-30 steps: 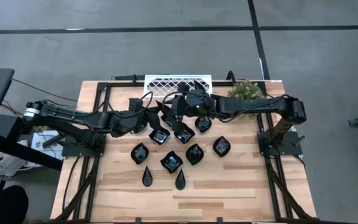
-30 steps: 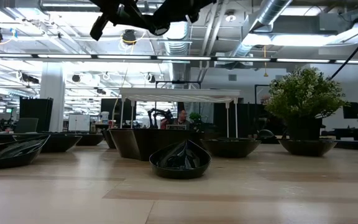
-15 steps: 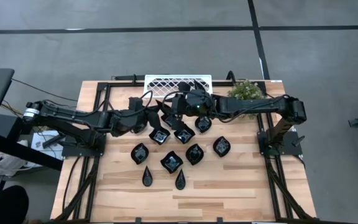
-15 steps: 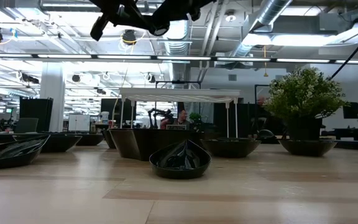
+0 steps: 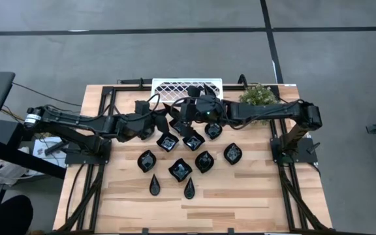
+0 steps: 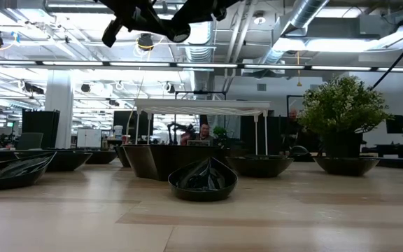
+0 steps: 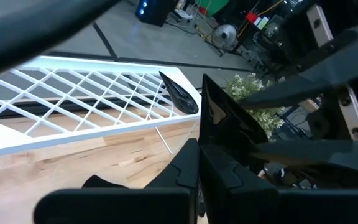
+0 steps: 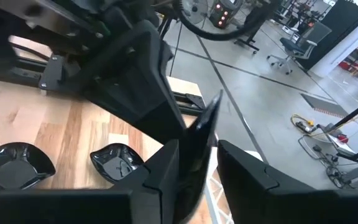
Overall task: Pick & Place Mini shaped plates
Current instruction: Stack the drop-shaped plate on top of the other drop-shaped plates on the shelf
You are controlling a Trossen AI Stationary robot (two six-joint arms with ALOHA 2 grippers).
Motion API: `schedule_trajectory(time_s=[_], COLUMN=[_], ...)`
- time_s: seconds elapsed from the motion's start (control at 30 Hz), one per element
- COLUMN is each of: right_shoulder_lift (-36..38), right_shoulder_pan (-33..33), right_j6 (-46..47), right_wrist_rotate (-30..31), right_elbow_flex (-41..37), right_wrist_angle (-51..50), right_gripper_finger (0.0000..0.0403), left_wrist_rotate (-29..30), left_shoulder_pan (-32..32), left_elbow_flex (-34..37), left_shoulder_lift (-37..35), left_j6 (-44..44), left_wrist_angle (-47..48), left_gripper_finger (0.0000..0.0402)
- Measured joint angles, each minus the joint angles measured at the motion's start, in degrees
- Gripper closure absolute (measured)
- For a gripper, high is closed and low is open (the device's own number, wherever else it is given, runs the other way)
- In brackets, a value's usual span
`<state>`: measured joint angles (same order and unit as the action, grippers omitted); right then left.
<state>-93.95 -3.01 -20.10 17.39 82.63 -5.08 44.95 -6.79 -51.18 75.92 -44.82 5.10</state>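
Both arms meet at the far side of the tabletop, just near the white tray. The left tool is clamped tight on a plate held on edge, and the right tool is closing on the same plate. At least nine plates sit in a cluster mid-tabletop. This looks like a handover from left to right; next, the right tool must grip the plate so the left can let go.

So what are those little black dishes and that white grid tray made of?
The mini shaped plates look like glazed ceramic or glass, possibly glossy plastic: deep black with bright glints on their curves. The white lattice tray looks like painted metal or moulded plastic: thin, even, matte white bars. The table is light wood, with visible plank grain.
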Motion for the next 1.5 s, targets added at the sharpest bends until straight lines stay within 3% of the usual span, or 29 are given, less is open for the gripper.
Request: schedule_trajectory(time_s=[0.6, 1.5], right_shoulder_lift=[0.04, 0.09], right_shoulder_pan=[-0.61, -0.50], right_j6=[-1.44, -0.85], right_wrist_rotate=[0.38, 2.40], right_elbow_flex=[0.01, 0.04], right_wrist_angle=[0.20, -0.69], right_gripper_finger=[0.0397, 0.0403], left_wrist_rotate=[-0.17, -1.01], left_shoulder_pan=[0.14, 0.14], left_elbow_flex=[-0.04, -0.04], left_shoulder_lift=[0.02, 0.05], left_j6=[-0.04, -0.02], left_wrist_angle=[-0.16, -1.38], left_gripper_finger=[0.0398, 0.0383])
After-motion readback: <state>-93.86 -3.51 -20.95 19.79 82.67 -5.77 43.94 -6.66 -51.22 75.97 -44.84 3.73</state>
